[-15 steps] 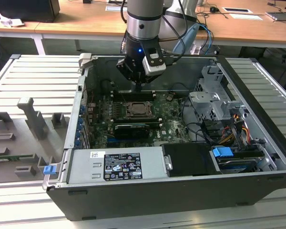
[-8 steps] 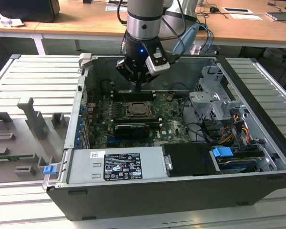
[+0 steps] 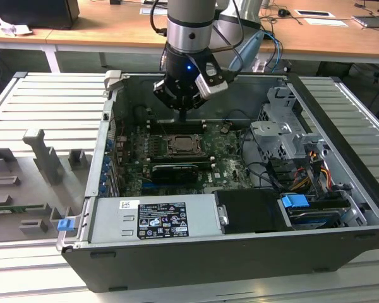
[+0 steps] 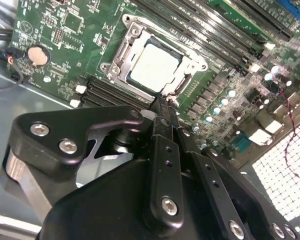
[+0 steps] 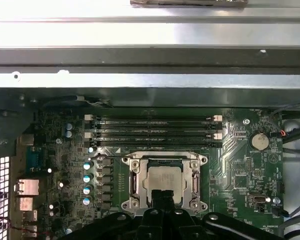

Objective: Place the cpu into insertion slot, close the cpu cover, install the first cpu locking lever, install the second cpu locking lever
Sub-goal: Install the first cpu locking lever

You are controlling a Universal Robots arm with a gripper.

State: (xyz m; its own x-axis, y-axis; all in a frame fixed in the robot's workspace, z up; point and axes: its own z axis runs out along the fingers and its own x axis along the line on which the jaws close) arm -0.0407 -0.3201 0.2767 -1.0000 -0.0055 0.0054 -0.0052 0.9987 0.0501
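- cpu [image 5: 162,181] is the thing nearest the claw [image 5: 164,198]. In the first wrist view the dark tips hang just over the chip's edge, low above the socket.
- The claw's two fingers look pressed together with nothing between them. In the exterior view it tapers to one narrow point over the board.
- The cpu lies flat in the insertion slot [image 5: 200,161], pale face up and square to the metal rim.
- The cpu cover [image 5: 131,183] appears to lie down on the chip's margins, with its open window framing the pale face. I cannot tell whether it is pressed fully home.
- A thin wire lever [image 5: 155,157] runs along the socket side that faces the memory slots [image 5: 155,127]. I cannot tell whether it is hooked.
- Handling, as I judge it: the chip is light, thin and stiff, and the contacts beneath it are fragile. It should only be taken by two opposite edges, never the face, and seated as it is it wants no sideways push.
- The cover looks like rigid sheet metal, best pressed on its frame rather than through the window. The lever is probably springy and likely to slip off smooth fingertips.
- Around the socket spreads the green motherboard [image 5: 240,172], with a coin cell [image 5: 259,140] off to one side.
- The board sits in an open computer case [image 3: 177,259], which lies on a ribbed grey desk [image 3: 44,101].
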